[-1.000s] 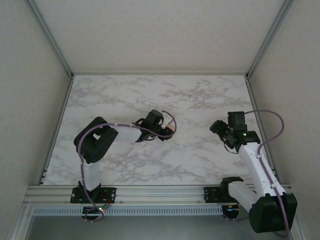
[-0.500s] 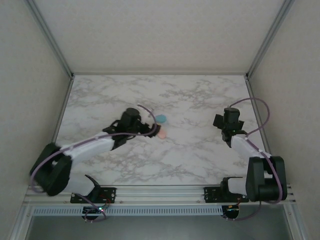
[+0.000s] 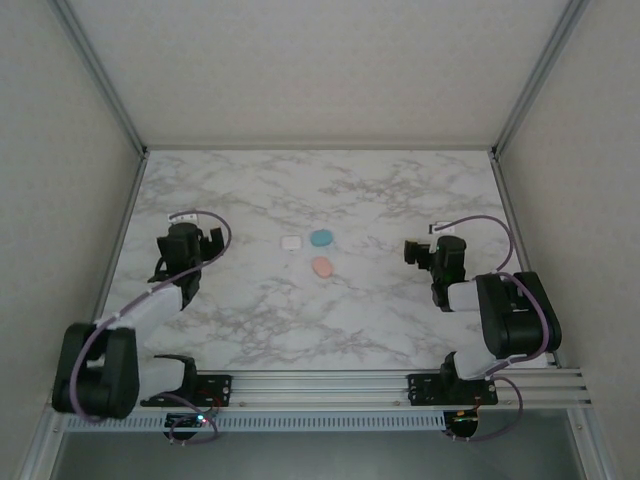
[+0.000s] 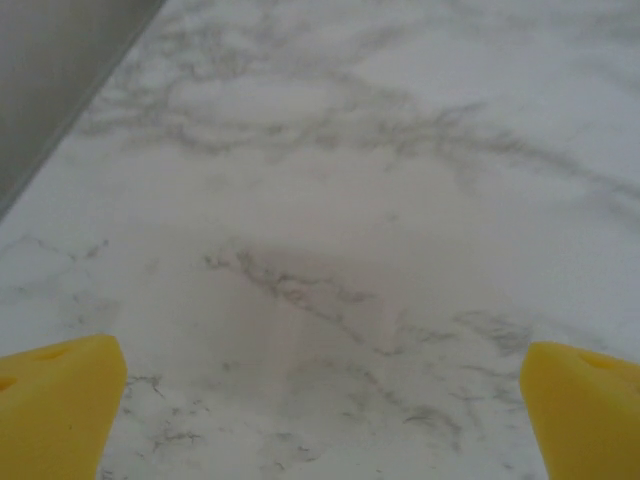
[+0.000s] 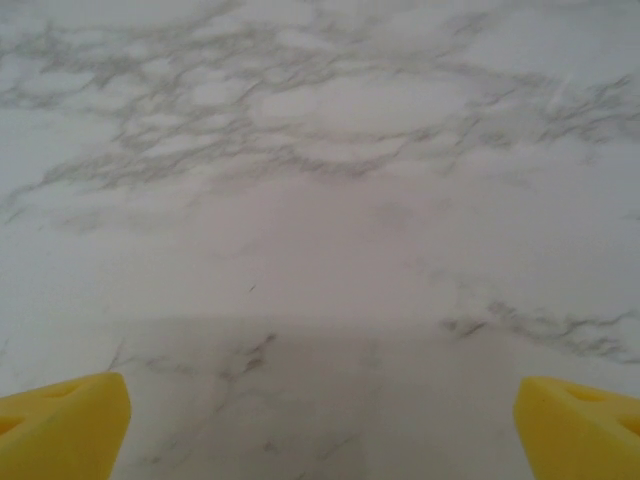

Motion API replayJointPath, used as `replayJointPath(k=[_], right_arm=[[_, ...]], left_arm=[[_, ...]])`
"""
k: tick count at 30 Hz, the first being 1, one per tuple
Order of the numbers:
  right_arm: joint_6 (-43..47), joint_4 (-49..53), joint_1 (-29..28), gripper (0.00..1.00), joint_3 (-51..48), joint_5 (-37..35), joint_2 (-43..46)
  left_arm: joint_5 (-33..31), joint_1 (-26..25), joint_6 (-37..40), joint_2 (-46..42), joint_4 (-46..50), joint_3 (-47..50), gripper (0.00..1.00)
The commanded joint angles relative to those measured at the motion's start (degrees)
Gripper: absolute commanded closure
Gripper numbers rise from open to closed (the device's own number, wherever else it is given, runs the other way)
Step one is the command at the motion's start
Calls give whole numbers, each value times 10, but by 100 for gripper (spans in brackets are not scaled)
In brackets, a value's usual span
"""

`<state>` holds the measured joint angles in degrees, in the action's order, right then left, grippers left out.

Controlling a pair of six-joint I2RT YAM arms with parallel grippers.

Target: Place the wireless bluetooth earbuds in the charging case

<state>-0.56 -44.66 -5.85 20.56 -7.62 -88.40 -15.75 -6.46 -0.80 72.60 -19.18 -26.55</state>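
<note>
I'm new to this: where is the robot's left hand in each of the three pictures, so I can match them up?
Top view: the left hand is at the table's left side, well left of the white case.
Left wrist view: its yellow fingertips sit in the two bottom corners, spread wide.
Right wrist view: the yellow tips here belong to the right hand.
Shared landmark: the grey-veined marble tabletop.

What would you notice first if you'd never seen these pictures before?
Three little colored cases sit close together in the middle of the marble table: a white case, a teal case just right of it, and a pink case nearer the arms' bases. The left arm and right arm rest far out to either side, jaws wide open and holding nothing, over bare marble.
</note>
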Motion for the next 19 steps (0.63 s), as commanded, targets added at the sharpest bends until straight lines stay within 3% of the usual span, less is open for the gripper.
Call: replayJointPath(k=[1,4,8,9,14,19], right_arm=[[-11,-36,7,1,15,-24,2],[-10,-40,7,1,14,-24,2],[-10,-38,7,1,16,-24,2],[-10,-38,7,1,15,-23,2],[-10,-37,7,1,16,-24,2],[-10,-37,7,1,16,-23,2]], left_arm=[[41,12,27,56,-183,26,0],[100,35,10,101,-205,9,0],[161,42,25,156,-333,56,0],[166,45,23,149,-305,49,0],[107,46,2,155,-286,32,0],[96,40,4,154,-287,33,0]])
